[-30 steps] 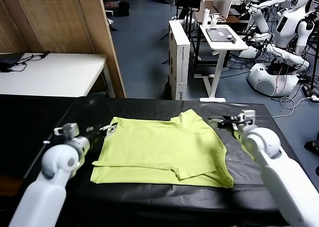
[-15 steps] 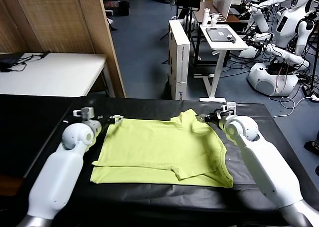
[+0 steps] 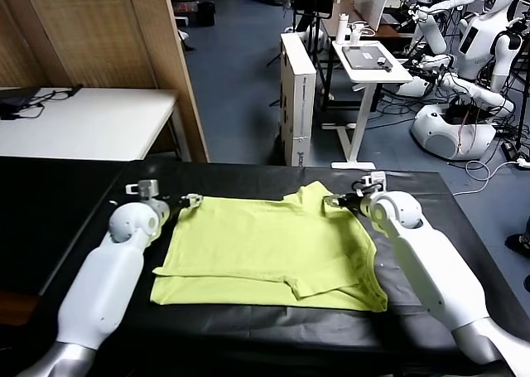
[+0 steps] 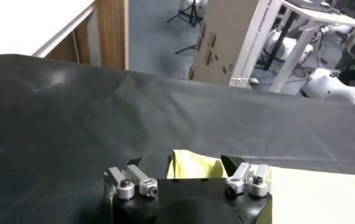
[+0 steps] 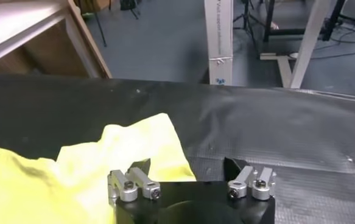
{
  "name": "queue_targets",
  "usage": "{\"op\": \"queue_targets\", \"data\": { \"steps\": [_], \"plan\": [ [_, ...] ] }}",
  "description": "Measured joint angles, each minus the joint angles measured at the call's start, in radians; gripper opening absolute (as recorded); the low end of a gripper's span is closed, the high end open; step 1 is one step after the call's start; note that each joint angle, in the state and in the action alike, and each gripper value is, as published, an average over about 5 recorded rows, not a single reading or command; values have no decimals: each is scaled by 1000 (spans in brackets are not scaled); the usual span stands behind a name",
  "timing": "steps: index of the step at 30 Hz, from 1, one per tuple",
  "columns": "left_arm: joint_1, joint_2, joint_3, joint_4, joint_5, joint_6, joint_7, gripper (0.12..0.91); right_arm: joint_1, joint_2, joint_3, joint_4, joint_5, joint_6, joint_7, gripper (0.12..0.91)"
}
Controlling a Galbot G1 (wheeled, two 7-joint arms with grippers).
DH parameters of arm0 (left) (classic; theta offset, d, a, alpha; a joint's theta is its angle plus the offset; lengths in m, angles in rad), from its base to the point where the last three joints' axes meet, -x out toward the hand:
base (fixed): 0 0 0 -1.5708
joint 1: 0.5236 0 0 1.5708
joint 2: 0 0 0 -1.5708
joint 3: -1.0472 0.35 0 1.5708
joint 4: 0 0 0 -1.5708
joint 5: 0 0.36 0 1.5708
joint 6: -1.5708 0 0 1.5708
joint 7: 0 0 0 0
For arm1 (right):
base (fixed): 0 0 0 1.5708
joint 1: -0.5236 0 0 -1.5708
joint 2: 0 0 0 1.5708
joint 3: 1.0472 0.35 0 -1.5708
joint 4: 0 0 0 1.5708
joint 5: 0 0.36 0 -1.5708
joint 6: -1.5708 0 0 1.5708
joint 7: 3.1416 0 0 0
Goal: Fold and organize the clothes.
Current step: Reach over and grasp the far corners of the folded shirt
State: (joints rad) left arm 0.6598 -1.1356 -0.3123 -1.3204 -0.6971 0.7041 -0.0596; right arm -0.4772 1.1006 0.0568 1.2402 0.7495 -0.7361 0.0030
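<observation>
No legible writing on the T-shirt [image 3: 273,248]; the tall white carton [image 3: 298,95] behind the desk [image 3: 66,203] carries print too small to read. The lime shirt lies partly folded, plain side up, on the black-covered desk, mid-front. Left tool [image 3: 187,201] sits at the shirt's far left corner, prongs apart, nothing held. Right tool [image 3: 334,201] sits at the far right peak of the cloth, prongs spread around the fabric edge, not clamped. Versus a second ago both arms have swung inward and forward onto those far corners; the shirt lies unchanged.
</observation>
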Motion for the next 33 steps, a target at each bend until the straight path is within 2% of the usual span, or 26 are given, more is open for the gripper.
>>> {"op": "queue_targets", "data": {
  "steps": [5,8,11,15,19,22,26,33],
  "plan": [
    [1,0,-2,1,-3,-8,0,899,3,0,-7,-5,-6,0,-1,771],
    [-2,0,-1,3,-3,-9,-1,861,3,0,-10,-4,-7,1,-3,735],
    [-3,0,0,2,-3,-8,-2,765,3,-2,-14,-1,-7,1,-4,640],
    [-1,0,1,-2,-3,-8,-4,555,2,-5,-18,3,-7,0,-5,446],
    [4,1,1,-5,-1,-9,-4,394,2,-6,-19,6,-7,0,-5,315],
    [7,1,2,-7,2,-11,-4,307,1,-7,-19,10,-7,-1,-5,270],
    [9,3,3,-13,4,-15,-3,231,-4,-9,-15,22,-6,-1,-6,231],
    [15,6,-2,-39,-5,-24,-9,175,-28,-27,6,60,6,5,-9,200]
  ]
}}
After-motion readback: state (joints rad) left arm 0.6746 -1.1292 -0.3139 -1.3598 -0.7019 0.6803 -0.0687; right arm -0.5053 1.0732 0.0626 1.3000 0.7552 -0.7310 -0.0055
